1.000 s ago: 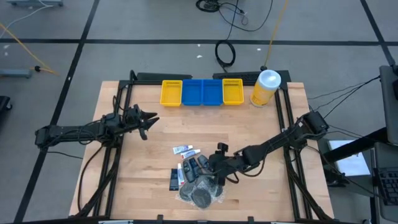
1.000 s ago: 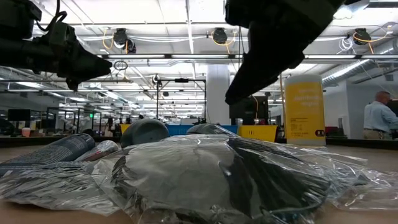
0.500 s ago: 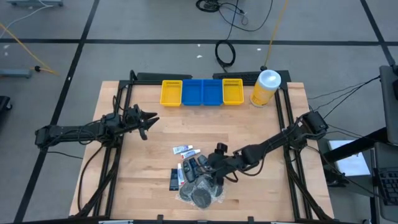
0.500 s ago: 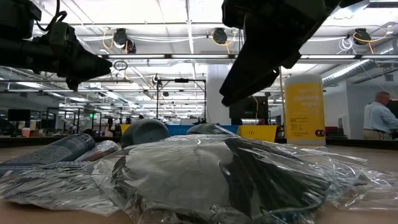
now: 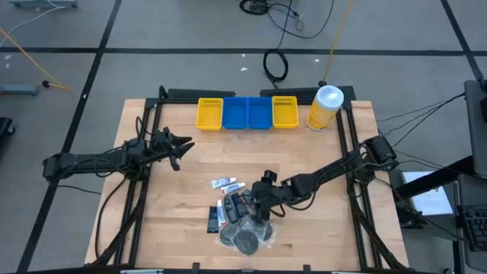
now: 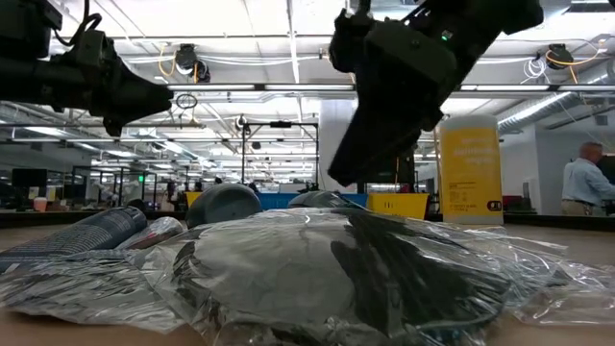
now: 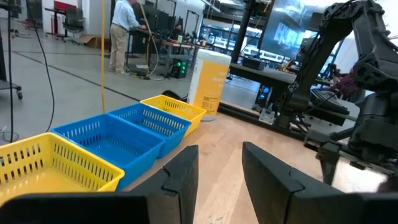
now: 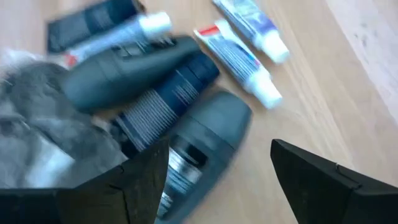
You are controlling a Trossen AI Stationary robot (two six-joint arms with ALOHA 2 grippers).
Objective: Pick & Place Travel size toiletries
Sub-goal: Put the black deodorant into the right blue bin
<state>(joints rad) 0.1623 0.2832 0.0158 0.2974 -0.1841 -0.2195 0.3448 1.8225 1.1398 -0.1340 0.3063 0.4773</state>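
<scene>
Your right tool (image 5: 261, 199) hangs low over the pile of toiletries near the front middle of the table (image 5: 183, 205), its fingers (image 8: 143, 180) spread wide with nothing between them. Through its wrist camera you can see what lies right under it: dark bottles (image 8: 205, 134) lying side by side, touching one another, with two thin white tubes (image 8: 239, 59) just beyond them on the bare wood. A crinkled clear bag (image 8: 37, 134) sits against the bottles on one side.

From overhead, the pile reads like this: the white tubes at the far edge of the heap, the dark bottles in the middle, a flat dark packet (image 5: 214, 220) on the left side, and grey mesh puffs (image 5: 246, 239) wrapped in clear plastic at the near edge. The low camera is filled by that plastic-wrapped puff (image 6: 317, 274), with your right arm standing over it.

Your left tool (image 5: 179, 144) waits well apart, over the left half of the table, pointing across the table to the right. Its fingers (image 7: 180, 180) stand a little apart and hold nothing.

The yellow and blue bins (image 5: 247, 113) sit in a row along the far edge of the table, and the big yellow canister (image 5: 325, 106) stands just beside them on the right.
</scene>
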